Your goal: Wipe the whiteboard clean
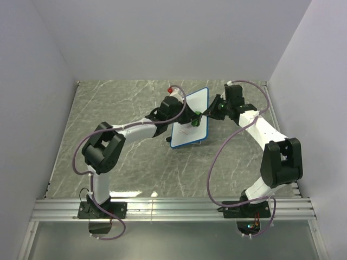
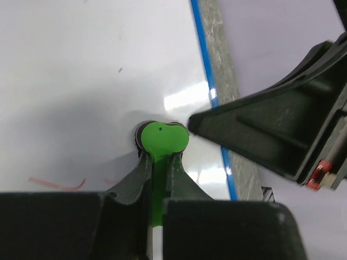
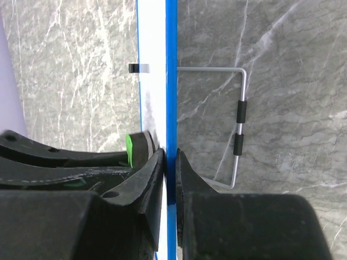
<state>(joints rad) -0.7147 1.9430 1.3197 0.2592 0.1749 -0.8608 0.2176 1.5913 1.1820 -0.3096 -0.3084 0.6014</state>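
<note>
Whiteboard (image 1: 184, 135) edge clamped in right hand (image 3: 171, 155); left hand (image 2: 161, 158) grips green eraser (image 2: 161, 138) against its face.

Grey marble-veined table (image 1: 108, 114) boxed by plain pale walls (image 1: 162, 38) on three sides; aluminium rails (image 1: 173, 208) line its near edge

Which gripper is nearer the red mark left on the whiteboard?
Left. The left gripper holds the green eraser on the whiteboard face, just beside the red mark; the right gripper clamps the blue frame, on the eraser's far side from the mark.
</note>
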